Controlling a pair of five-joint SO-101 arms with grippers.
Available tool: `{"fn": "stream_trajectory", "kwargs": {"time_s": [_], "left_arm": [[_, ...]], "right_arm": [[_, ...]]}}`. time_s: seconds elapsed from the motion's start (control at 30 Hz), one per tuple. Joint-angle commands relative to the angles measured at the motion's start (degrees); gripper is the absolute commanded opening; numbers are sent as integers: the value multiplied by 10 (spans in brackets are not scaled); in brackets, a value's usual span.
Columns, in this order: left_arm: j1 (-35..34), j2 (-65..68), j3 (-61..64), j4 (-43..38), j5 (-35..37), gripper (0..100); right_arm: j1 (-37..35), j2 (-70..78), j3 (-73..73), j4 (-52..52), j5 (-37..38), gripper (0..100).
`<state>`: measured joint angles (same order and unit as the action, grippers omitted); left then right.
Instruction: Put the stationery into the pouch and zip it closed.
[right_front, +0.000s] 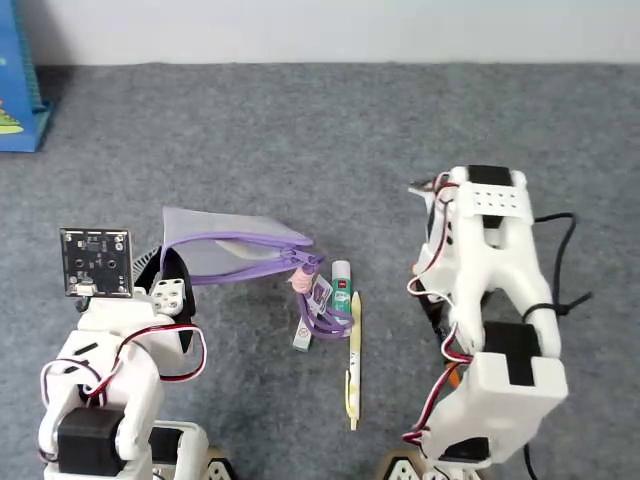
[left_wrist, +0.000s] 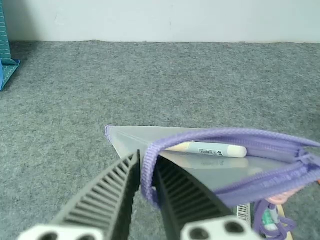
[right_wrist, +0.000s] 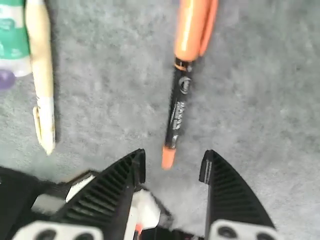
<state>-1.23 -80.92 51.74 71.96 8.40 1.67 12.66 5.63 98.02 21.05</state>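
Grey tabletop carries the pouch, its purple zip edge pinched in the left tool; right tool stands wide over an orange marker.

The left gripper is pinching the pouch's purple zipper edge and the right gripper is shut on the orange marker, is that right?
Not quite. The left gripper does pinch the pouch by its purple zipper edge, but the right gripper is open, not shut on the orange marker: the right wrist view shows the marker lying loose on the carpet.
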Motion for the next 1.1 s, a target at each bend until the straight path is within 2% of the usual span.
{"fn": "stream_trajectory", "kwargs": {"time_s": [0.0, 0.17, 0.53, 0.6, 0.7, 0.87, 1.07], "left_arm": [[-1, -3, -4, -1, 4, 11], [-1, -3, -4, -1, 4, 11], [-1, -3, -3, -1, 4, 11], [-1, -3, -3, -1, 4, 11], [-1, -3, -3, -1, 4, 11], [-1, -3, -3, -1, 4, 11], [-1, -3, -3, -1, 4, 11]], "right_arm": [[-23, -23, -3, -58, 4, 191], [-36, -21, 0, -150, 4, 191], [-42, 124, -4, -213, 5, 189], [-43, 136, -4, -213, 5, 150], [-45, 133, -4, -213, 5, 9], [-44, 68, 0, -192, 5, 7], [-65, -76, 0, -66, 4, 8]]}}
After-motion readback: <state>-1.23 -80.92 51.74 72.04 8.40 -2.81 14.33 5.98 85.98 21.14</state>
